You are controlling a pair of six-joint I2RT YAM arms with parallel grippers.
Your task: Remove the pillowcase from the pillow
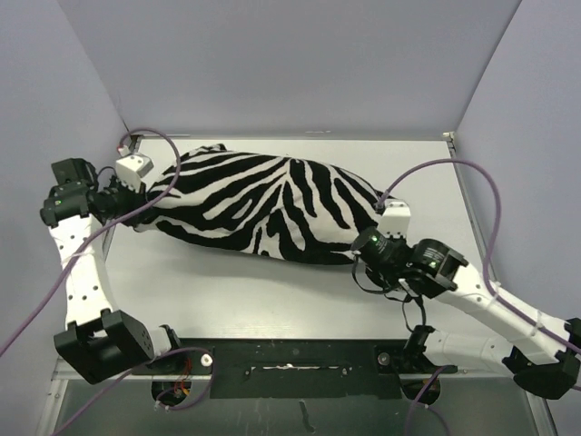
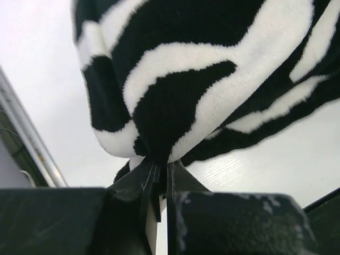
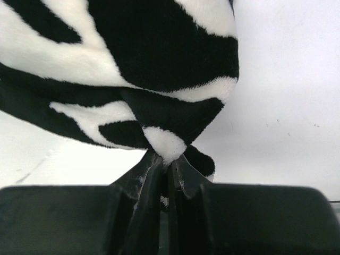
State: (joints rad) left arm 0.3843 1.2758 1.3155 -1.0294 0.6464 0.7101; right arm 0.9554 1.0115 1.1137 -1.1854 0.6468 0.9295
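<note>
The left tool (image 2: 159, 175) at 9 o'clock and right tool (image 3: 166, 162) at 4 are clamping fully closed on small pillowcase (image 1: 263, 204) corners, probably risking fabric slipping out.

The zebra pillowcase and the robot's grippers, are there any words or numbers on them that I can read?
No text can be read in any view.
The pillowcase: only black-and-white stripes, no tag showing.
The left gripper and the right gripper, both pinching the pillowcase: black, with small white print on the right one's motors, too blurred to read.
The table: no writing on it.
</note>
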